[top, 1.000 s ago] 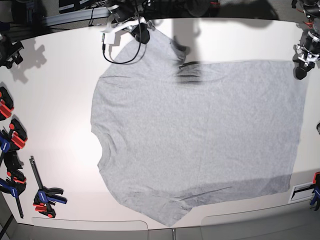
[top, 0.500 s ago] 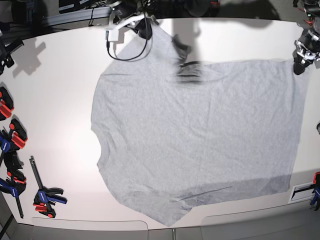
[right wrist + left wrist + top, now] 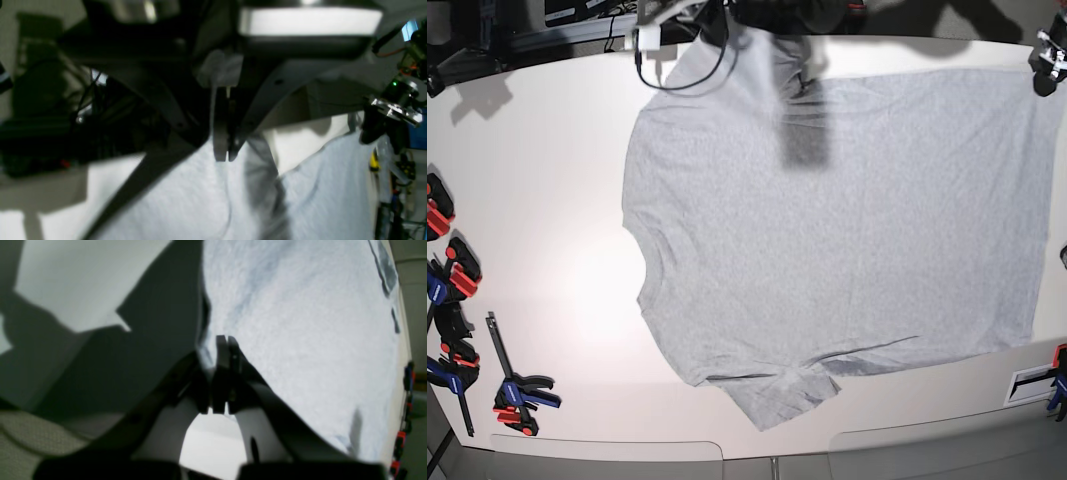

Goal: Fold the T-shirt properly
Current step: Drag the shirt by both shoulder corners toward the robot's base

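Observation:
The T-shirt (image 3: 827, 220) lies spread on the white table (image 3: 527, 180), plain grey side up, with the neck toward the left and the hem toward the right. No lettering shows. My right gripper (image 3: 717, 25) is at the far edge, shut on the far sleeve's tip. In the right wrist view the closed gripper (image 3: 222, 155) pinches the grey cloth (image 3: 200, 206). My left gripper (image 3: 1045, 55) is at the far right, shut on the far hem corner. In the left wrist view the closed gripper (image 3: 226, 340) grips the shirt's edge (image 3: 300, 323).
Several red, black and blue clamps (image 3: 517, 392) lie along the table's left edge. Another clamp (image 3: 1057, 385) and a white label (image 3: 1032, 383) sit at the right front. A white box on a black cable (image 3: 647, 38) hangs by the right gripper.
Both grippers have moved toward the table's far edge and dragged the shirt with them. The whole shirt has slid farther away, and its near sleeve has left the front edge.

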`<state>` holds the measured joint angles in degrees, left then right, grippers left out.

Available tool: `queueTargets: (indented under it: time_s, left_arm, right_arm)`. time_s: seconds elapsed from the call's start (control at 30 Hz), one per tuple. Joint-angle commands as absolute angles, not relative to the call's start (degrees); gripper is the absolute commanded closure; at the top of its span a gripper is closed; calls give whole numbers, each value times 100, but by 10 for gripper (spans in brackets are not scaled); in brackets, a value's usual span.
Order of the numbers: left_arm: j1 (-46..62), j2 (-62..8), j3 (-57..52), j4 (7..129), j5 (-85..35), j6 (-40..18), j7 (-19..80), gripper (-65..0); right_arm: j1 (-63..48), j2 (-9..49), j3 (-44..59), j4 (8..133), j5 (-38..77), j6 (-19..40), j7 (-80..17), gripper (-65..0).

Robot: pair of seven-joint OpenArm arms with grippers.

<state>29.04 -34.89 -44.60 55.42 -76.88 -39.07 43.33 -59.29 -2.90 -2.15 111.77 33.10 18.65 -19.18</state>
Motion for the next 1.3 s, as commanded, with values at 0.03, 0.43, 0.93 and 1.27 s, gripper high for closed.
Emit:
queueTargets:
  time_s: [0.03, 0.43, 0.93, 1.27]
  left_arm:
    - [3083, -3605, -4543, 5824, -7808, -3953, 4246, 0]
    - [3448, -3299, -4543, 6191, -7808, -3953, 4329, 0]
    - [3607, -3225, -4799, 6211, -7863, -4000, 4338, 0]
    - [3603, -3238, -5107, 6543, -7924, -4000, 4517, 0]
  right_arm:
    - [-6178, -303, -226, 11402, 3312, 1988, -1824, 0]
    - [-6716, -301, -222, 11869, 3291, 1992, -1837, 0]
    - [-7260, -301, -222, 12199, 2991, 1990, -1855, 0]
    - [-7360, -301, -222, 12479, 2495, 1988, -1741, 0]
